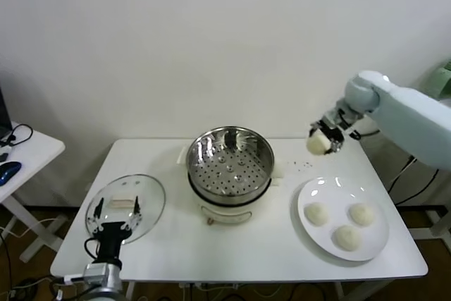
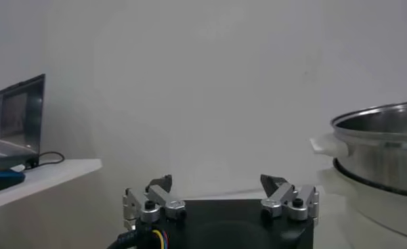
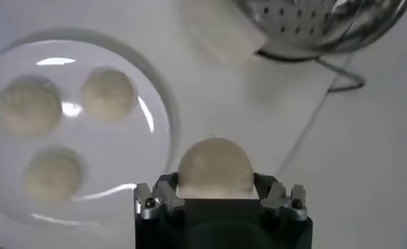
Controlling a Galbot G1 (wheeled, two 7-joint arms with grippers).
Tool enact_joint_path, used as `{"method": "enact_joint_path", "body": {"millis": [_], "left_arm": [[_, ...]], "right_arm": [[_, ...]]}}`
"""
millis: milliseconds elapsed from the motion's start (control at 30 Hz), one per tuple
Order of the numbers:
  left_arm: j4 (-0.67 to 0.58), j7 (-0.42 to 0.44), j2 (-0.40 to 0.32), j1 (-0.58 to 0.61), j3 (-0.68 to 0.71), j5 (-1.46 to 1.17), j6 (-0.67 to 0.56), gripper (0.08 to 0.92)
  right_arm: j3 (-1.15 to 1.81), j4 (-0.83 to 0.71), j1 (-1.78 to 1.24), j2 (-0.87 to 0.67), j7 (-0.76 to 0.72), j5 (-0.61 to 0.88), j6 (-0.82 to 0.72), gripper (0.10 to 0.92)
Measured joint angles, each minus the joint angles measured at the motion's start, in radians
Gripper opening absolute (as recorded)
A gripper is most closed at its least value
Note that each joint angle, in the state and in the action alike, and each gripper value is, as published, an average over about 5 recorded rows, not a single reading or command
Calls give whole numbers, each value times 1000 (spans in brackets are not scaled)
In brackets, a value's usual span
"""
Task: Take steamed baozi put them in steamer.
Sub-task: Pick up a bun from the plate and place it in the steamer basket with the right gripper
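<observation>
Overhead, baozi [image 1: 316, 144] (unlabelled) in right end effector [image 1: 325, 136]

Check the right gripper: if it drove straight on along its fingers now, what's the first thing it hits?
Judging by the right wrist view, the right gripper, shut on a baozi, points down at bare table between the plate and the steamer. Likely tabletop first; depth is unclear.

The head camera is looking down from above on the whole table [image 1: 232, 259], the left wrist camera is sitting low beside the steamer [image 2: 382, 152], and the right wrist camera is peering closely down on the plate [image 3: 156, 128], sharing the steamer's edge.
</observation>
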Motion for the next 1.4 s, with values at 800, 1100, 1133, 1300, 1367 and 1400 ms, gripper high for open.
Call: {"method": "enact_joint_path", "body": {"millis": [800, 1100, 1133, 1300, 1367, 1400], "left_arm": [[-37, 16, 3, 29, 22, 37, -5, 823], [-42, 16, 5, 48, 23, 41, -20, 823], [-40, 16, 5, 50, 24, 42, -22, 823], [-33, 16, 5, 54, 27, 47, -29, 823], [-31, 16, 7, 55, 27, 49, -32, 823], [-31, 16, 8, 56, 27, 50, -33, 823]], "right_arm": [[-33, -74, -59, 393, 30, -193, 124, 729], [-5, -177, -137, 485, 53, -341, 198, 728], [-3, -185, -145, 491, 55, -354, 204, 729], [5, -218, -179, 517, 62, -408, 225, 729], [10, -227, -191, 524, 64, -425, 231, 729], [12, -231, -196, 527, 65, -433, 234, 729]]}}
